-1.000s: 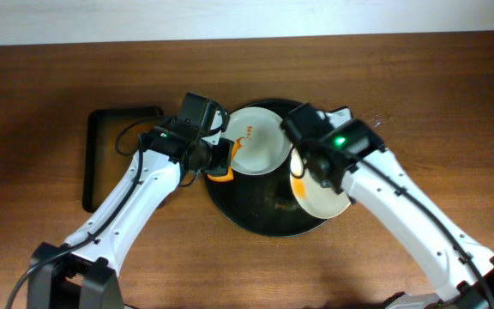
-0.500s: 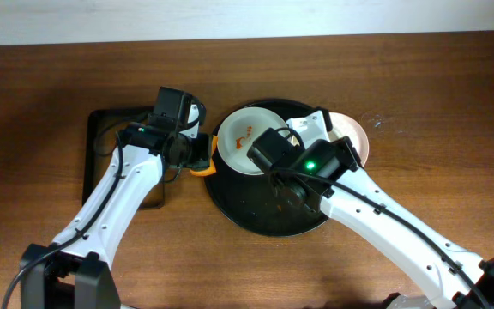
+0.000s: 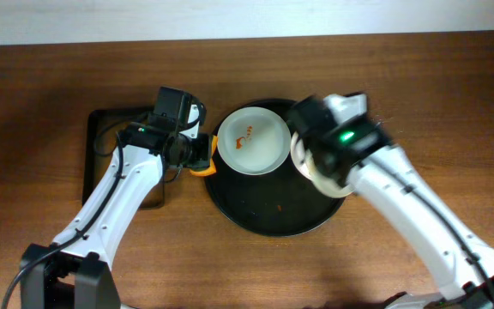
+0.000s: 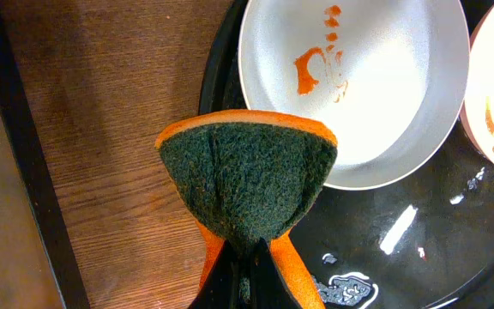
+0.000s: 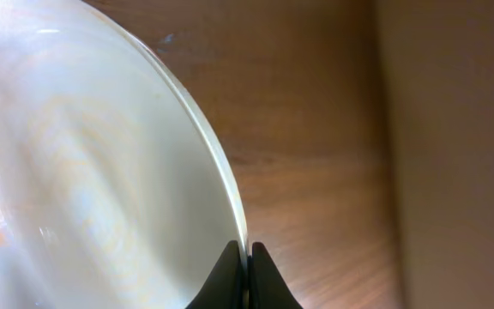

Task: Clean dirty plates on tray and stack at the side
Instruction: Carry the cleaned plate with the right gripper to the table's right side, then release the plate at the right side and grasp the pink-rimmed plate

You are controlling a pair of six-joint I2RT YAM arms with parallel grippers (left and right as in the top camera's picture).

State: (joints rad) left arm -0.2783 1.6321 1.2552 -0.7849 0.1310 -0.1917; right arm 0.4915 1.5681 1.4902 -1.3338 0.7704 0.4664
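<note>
Now my left fingers (image 4: 233,276) squeeze the orange-and-green sponge (image 4: 247,176) beside the red-stained white plate (image 4: 376,94), while my right fingers (image 5: 230,276) pinch the rim of a second white plate (image 5: 84,163).

A brown wooden table (image 3: 41,257) fills the view. A shallow black-rimmed rectangular dish (image 3: 88,163) lies toward its left side. A pale strip (image 3: 230,17) runs beyond the far edge.

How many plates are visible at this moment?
3. A sauce-stained plate lies on the tray, at its far left; another stained plate lies on the tray's right; a third is gripped by its rim in the right gripper above the tray's right side, partly hidden beneath it.
</note>
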